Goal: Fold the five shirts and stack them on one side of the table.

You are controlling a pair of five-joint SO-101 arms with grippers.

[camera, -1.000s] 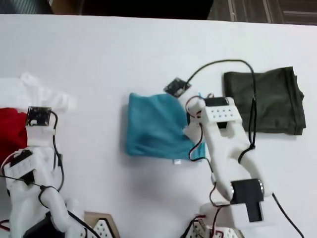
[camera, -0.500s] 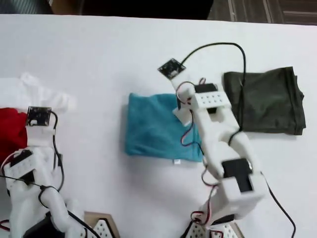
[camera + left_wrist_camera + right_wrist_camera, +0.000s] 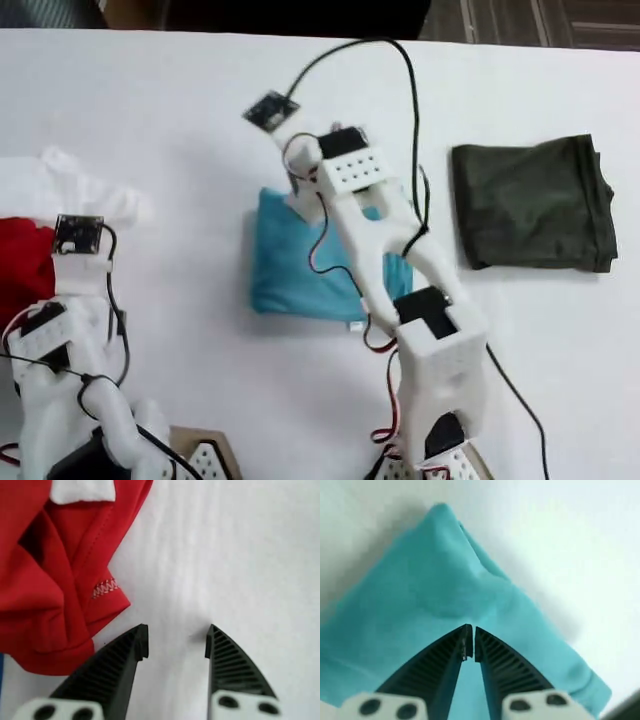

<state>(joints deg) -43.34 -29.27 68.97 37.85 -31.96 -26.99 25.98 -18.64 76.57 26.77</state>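
— How would the folded teal cloth shirt handle?
— Soft, light and limp, I judged. It lay mid-table under the right gripper, whose jaws stood almost pressed together, pinching nothing visible. A folded edge, through all layers, looked the best hold.
— The left gripper?
— Spread over the white table, beside the crumpled red shirt.

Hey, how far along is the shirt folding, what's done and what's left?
Done: the dark green shirt lies folded on the right of the table. In hand: the right gripper, jaws closed, sits over the teal shirt, which is folded at centre but not stacked. Left: the red shirt and white shirt lie crumpled by the open left gripper. No stack yet.
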